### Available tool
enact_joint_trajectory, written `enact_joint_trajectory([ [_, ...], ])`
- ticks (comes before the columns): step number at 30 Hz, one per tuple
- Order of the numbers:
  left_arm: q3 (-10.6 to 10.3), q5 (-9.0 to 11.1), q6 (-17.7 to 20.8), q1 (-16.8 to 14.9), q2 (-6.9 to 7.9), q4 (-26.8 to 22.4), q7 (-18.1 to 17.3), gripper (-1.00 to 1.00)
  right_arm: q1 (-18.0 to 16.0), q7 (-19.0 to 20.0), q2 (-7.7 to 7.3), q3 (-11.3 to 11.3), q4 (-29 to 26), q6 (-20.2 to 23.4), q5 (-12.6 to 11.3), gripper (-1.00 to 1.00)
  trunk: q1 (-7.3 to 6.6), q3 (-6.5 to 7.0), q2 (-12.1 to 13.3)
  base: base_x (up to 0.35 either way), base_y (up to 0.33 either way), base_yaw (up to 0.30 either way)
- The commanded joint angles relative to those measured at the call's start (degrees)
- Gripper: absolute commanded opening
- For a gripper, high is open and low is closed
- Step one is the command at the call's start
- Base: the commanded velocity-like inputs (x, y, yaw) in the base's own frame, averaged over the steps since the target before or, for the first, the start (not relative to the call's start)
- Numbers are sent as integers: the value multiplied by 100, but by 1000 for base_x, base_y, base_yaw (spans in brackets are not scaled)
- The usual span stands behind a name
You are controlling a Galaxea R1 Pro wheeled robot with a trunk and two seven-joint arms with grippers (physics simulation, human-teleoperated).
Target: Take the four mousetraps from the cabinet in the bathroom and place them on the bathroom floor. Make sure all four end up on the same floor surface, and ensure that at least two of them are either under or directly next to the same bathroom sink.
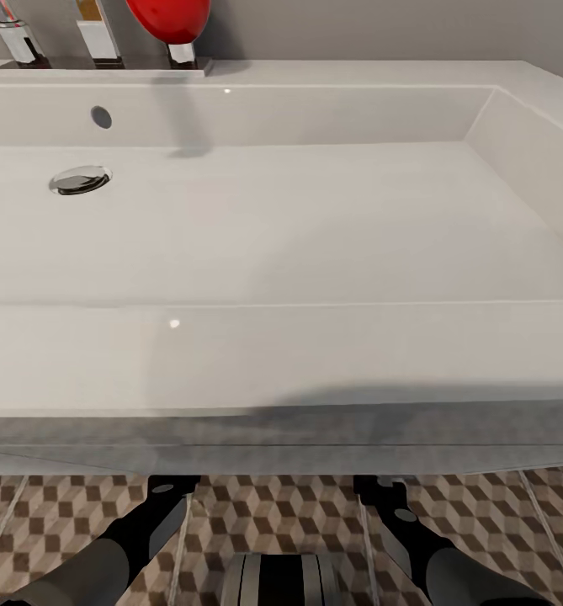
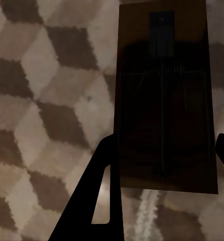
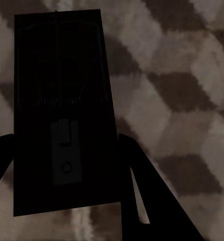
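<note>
Brown wood is seen between the jaws in both wrist views: one mousetrap (image 2: 164, 95) is held by the left gripper (image 2: 164, 165), another mousetrap (image 3: 62, 110) by the right gripper (image 3: 64, 165), each pair of jaws wide apart, a finger at each long edge of its board. Both arms are reached in under the white bathroom sink (image 1: 281, 353), whose basin and chrome drain (image 1: 80, 180) are seen from the head camera, with the bathroom floor (image 1: 315, 513) of cube-patterned tiles below.

Two traps are judged to be out of the cabinet and brought to the sink, but whether either board already rests on the tiles cannot be told (the floor lies close behind both). Release is judged to remain, and the other two traps are presumably yet to be fetched.

Each board's long axis is run straight out from the jaws, along the fingers. On the left trap the small metal plate is at the far end; on the right trap it is at the end nearer the jaws.
</note>
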Motion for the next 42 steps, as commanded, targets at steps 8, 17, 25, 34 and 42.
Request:
enact_joint_trajectory([
  [8,-48,23,36,-1,7,-16,47,-100,-3,-17,-2,28,5,-46,-60,-100,-1,-4,-1,0,0,0],
  [17,-48,23,36,-1,7,-16,45,-100,-3,-17,-5,28,5,-39,-52,-100,-1,-4,-1,0,0,0],
  [25,-56,16,36,-1,6,-16,45,-100,-3,-17,-7,30,5,-39,-51,-100,-1,-4,-1,0,0,0],
  [34,-50,15,42,-1,-1,-4,45,-100,-3,-17,-6,28,5,-39,-44,-100,-1,-4,-1,0,0,0],
  [42,-48,15,36,-1,-1,3,48,-100,-3,-17,-7,28,5,-39,-43,-100,-1,-4,-1,0,0,0],
])
